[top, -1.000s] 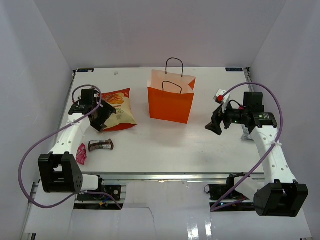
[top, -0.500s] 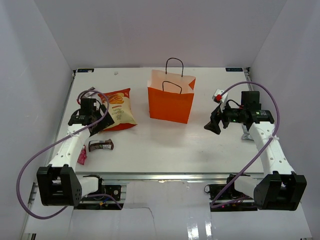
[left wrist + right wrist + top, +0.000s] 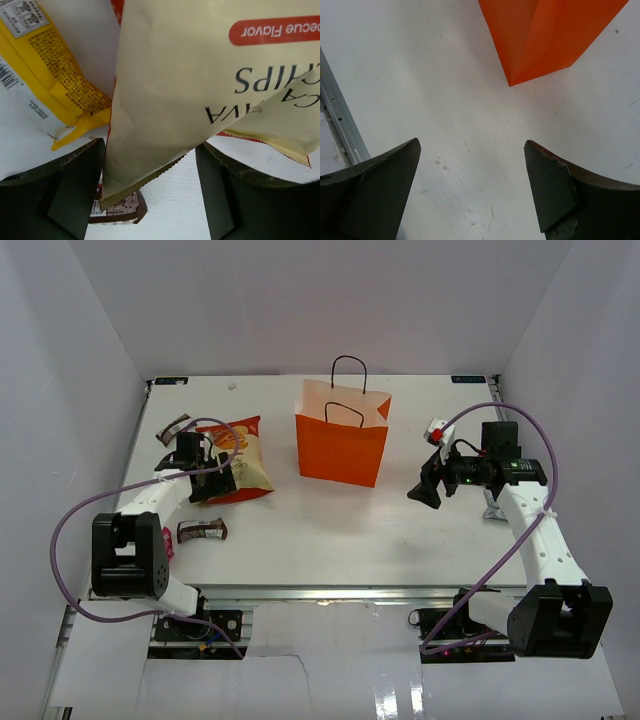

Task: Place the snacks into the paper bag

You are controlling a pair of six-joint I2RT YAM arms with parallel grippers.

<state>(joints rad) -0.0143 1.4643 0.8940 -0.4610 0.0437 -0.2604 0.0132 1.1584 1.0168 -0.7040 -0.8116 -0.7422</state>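
Left arm has swung in since the earlier frame: its base link turned, and the left gripper (image 3: pixel 214 480) shifted onto the near edge of the packet. Right arm barely changed.

Red-orange crisp packet picturing yellow chips (image 3: pixel 240 452) lies flat on the white table (image 3: pixel 330 530), to the left of the upright orange paper carrier bag (image 3: pixel 342 448) and well apart from it. Not in the bag yet.

Left wrist view: claw wide open, one corner of the crisp packet between the fingers. Table shows between the packet and one finger, so nothing is clamped. Right gripper (image 3: pixel 425 492) is also wide open and empty, hovering to the right of the paper bag, with the bag's lower corner in its wrist view.

Risks, my read:
- **Weak grip:** it would land only on the thin corner seam, so the packet may slip out or swing on the lift.
- **Extra items caught:** a small yellow packet (image 3: pixel 60 75) sits just beside one finger, and a dark brown wrapped bar (image 3: pixel 203 530) lies near the corner. Either could get pinched or dragged along.
- **Bag tipping:** it stands free with nothing bracing it. A bulky packet hitting the rim or the thin black loop handles (image 3: pixel 349 365) could tip it.
- **Crushed chips:** a hard squeeze on the puffy body would do it.
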